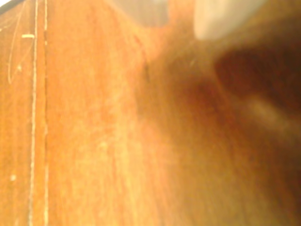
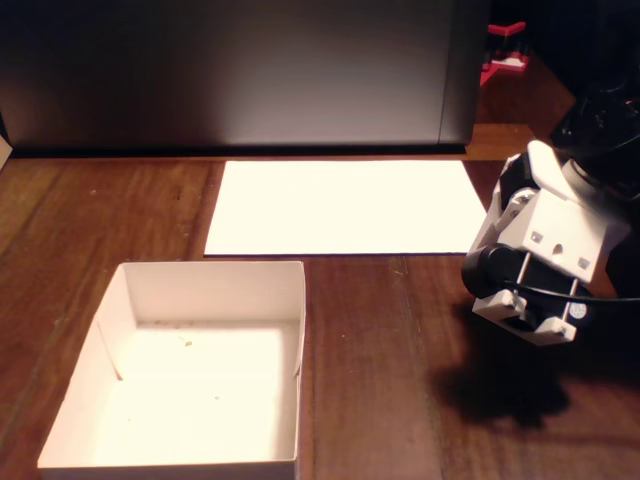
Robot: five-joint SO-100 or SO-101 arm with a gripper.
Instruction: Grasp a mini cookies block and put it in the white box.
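Fixed view: white box [image 2: 283, 283] sits on the wooden table [image 2: 380, 380] at lower left, open top, floor bare apart from a few tiny crumb-like specks near the back wall. Behind it, apart from it, a flat white paper sheet [image 2: 345, 205] lies toward the dark back panel [image 2: 230, 70]. Arm [image 2: 545, 250] is at the right edge, well apart from the box, white housing tilted, black cable running off right, its shadow on the table below it. The fingertips aren't visible in this view, the housing hides them, so I can't tell from here how wide the jaws stand or whether anything is between them. Wrist view: very blurred, close to the table surface [image 1: 94, 141]; wood grain and a couple of pale seam lines run down the left side, and two pale blurred shapes sit at the top edge, one grey near centre [image 1: 141, 12], one whitish to the right [image 1: 225, 19], too soft to identify. Dark smear across the right half, could be shadow or part of the arm, can't tell. Cookie: not visible in either view, neither on the table, on the paper nor in the box. Red object [image 2: 505, 50] in the far top right background, unclear what.
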